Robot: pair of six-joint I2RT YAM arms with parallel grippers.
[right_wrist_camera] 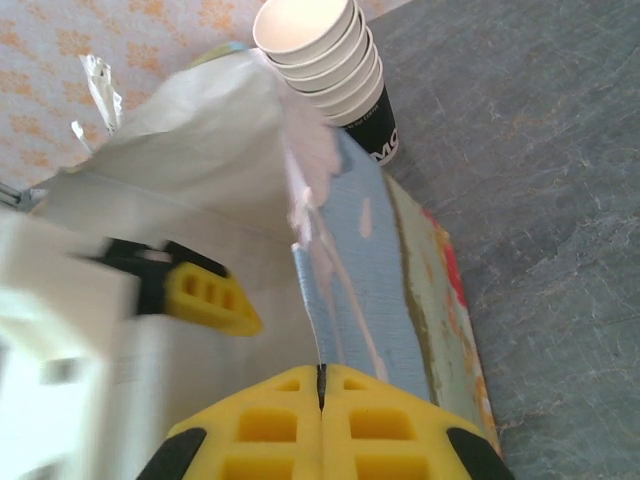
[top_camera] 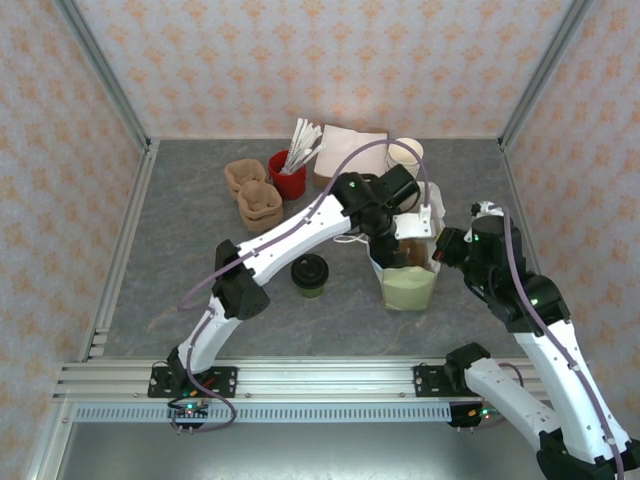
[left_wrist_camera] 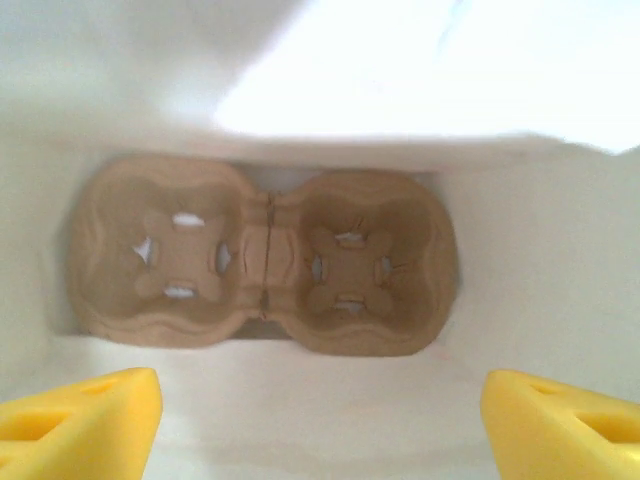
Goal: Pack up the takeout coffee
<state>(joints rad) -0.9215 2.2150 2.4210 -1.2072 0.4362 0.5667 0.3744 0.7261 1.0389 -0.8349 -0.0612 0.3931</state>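
The takeout coffee (top_camera: 310,272) sits upright and lidded on the table (top_camera: 190,230), off to the left of the left gripper (left_wrist_camera: 320,400) and outside the bag. That gripper is down in the mouth of the white paper bag (top_camera: 408,288), fingers spread wide with nothing between them. There's a cardboard cup carrier (left_wrist_camera: 265,265) lying flat right below it. The right gripper (right_wrist_camera: 320,375) is pinched tight on the bag's rim, with the stack of cups (right_wrist_camera: 320,60) just beyond it.
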